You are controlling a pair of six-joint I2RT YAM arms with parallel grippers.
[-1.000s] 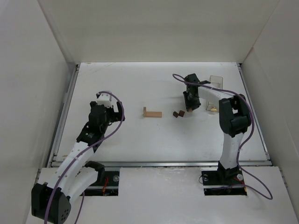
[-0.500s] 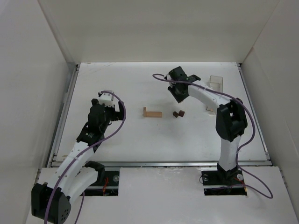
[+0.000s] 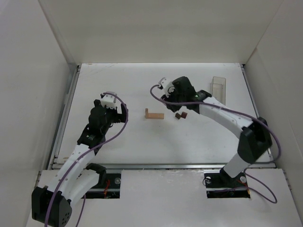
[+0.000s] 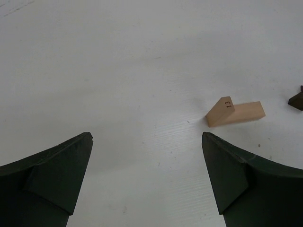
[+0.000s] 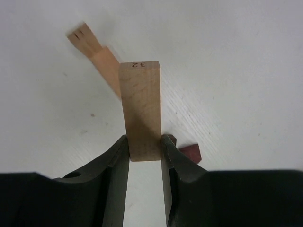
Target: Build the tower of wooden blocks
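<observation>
A tan bar (image 5: 139, 109) marked 32 is gripped at its lower end by the right pincer (image 5: 144, 142), whose fingers are clenched on its two long sides. The bar is held clear of the surface (image 3: 142, 142), its free end pointing away from the wrist. Just beside the right finger, a dark reddish piece (image 5: 190, 152) is seen lying on the surface. In the overhead view, it belongs to a small cluster of dark pieces (image 3: 180, 115) under the right arm.

Further ahead, two more tan bars (image 3: 154, 114) are set touching in an L shape near the middle of the surface. One of them is marked 13. A clear box (image 3: 218, 87) is seen well apart, toward the far right edge.

The left pincer (image 4: 147, 137) is spread wide and empty. It is held above bare surface to the left of the L-shaped pair, with nothing between its fingers.

The step in hand is judged to be the delivery of a third tan bar to the pair already laid out, so the tower is barely begun. For the next move, the held bar needs to be turned toward the left pincer, which comes in open to take it in mid-air, and only then released. The dark pieces are presumably to be added later, and the cluster should not be knocked on the way.
</observation>
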